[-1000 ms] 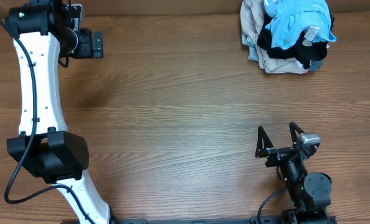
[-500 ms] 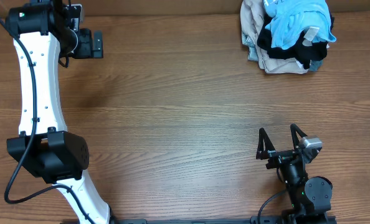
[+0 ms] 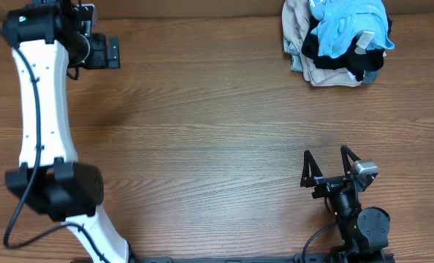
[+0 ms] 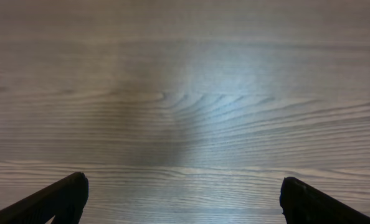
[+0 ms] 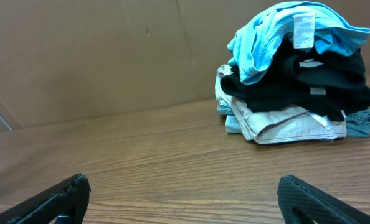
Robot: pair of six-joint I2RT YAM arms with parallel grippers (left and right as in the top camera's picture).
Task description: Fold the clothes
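The clothes, a crumpled light-blue T-shirt [image 3: 345, 22], lie on top of a pile at the table's far right corner. In the right wrist view the T-shirt [image 5: 266, 37] shows a white label and drapes over a black garment. My right gripper [image 3: 324, 152] stands open near the front right edge, facing the pile from well short of it, with only bare wood between its fingers [image 5: 185, 190]. My left gripper [image 3: 111, 52] hovers at the far left over bare table, far from the clothes. It is open with nothing in it [image 4: 185, 193].
Under the T-shirt lie a black garment [image 5: 309, 81] and beige garments [image 5: 291, 124]. A brown cardboard wall [image 5: 98, 56] stands behind the table's far edge. The left arm's white link [image 3: 45, 109] stretches along the left side of the wooden table [image 3: 202, 124].
The right gripper slid a few pixels toward the front right. The left arm's lower joint shifted slightly left. Both grippers stayed open and the clothes pile did not move.
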